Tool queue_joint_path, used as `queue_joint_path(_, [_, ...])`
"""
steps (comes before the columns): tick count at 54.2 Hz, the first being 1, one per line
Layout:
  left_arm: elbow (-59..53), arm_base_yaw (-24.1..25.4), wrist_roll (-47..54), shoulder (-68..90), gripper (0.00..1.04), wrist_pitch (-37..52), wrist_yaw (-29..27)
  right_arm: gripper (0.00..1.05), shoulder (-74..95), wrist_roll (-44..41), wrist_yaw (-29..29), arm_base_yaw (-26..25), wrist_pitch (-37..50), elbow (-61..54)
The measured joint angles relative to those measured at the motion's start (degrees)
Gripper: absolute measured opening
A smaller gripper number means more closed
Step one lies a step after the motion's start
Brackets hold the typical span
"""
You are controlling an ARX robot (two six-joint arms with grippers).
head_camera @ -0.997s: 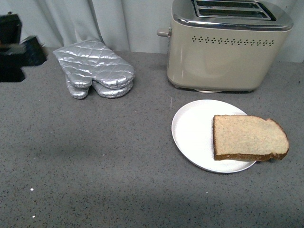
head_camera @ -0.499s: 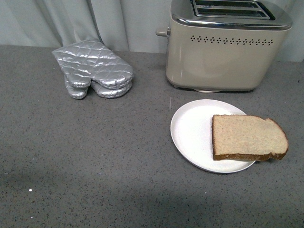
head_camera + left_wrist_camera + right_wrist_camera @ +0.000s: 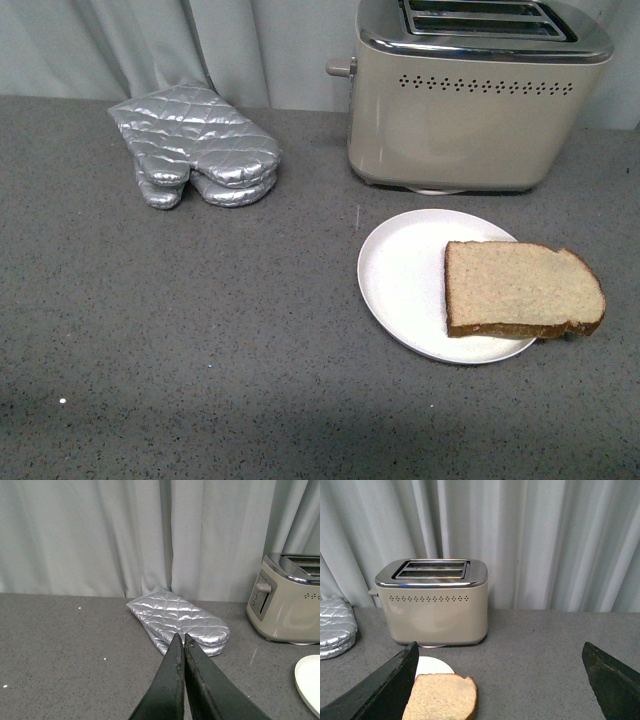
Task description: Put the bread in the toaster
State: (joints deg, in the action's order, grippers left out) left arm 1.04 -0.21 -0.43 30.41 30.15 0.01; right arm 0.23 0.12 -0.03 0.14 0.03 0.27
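Note:
The bread (image 3: 522, 290) lies flat on a white plate (image 3: 400, 275), its rounded top hanging over the plate's right rim. The beige toaster (image 3: 480, 95) stands behind it with both slots empty. Neither arm shows in the front view. In the left wrist view my left gripper (image 3: 181, 641) is shut and empty, above the counter in front of the silver oven mitt (image 3: 177, 620); the toaster (image 3: 290, 600) is further off to one side. In the right wrist view my right gripper (image 3: 500, 652) is wide open and empty, above the counter beside the bread (image 3: 441, 696), facing the toaster (image 3: 435, 602).
A silver quilted oven mitt (image 3: 195, 145) lies at the back left of the grey counter (image 3: 200, 330). A pale curtain (image 3: 150, 45) hangs behind everything. The plate's edge shows in the left wrist view (image 3: 307, 680).
A dark arm part at the far left edge one second ago has left the front view. The bread, plate, toaster and mitt have not moved.

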Motion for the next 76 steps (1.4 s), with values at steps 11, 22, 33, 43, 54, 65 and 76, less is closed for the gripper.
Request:
queue_joint_path(11, [0.00,0.07,0.00,-5.57,0.04,-5.25,-0.02,0.95,0.00,0.00,-0.02,0.00,0.00,0.00])
queue_joint_path(22, [-0.02,0.07,0.00,-11.76,0.04,-11.30,-0.02,0.95,0.00,0.00,-0.02,0.00,0.00,0.00])
queue_joint_path(33, [-0.02,0.07,0.00,-15.72,0.04,-15.19,-0.02,0.95,0.00,0.00,-0.02,0.00,0.00,0.00])
queue_joint_path(43, [-0.02,0.07,0.00,-19.02,0.04,-18.53,-0.02,0.95,0.00,0.00,-0.02,0.00,0.00,0.00])
queue_joint_path(54, [0.00,0.07,0.00,-26.84,0.04,-28.41,0.00,0.95,0.00,0.00,-0.02,0.00,0.00,0.00])
queue_joint_path(65, [0.00,0.07,0.00,-30.08,0.14,-30.01,0.00,0.95,0.00,0.00,-0.02,0.00,0.00,0.00])
queue_joint_path(76, [0.00,0.07,0.00,-30.18,0.63,-30.03,0.00,0.95,29.22,-8.17,0.79,-0.13,-0.68,8.85])
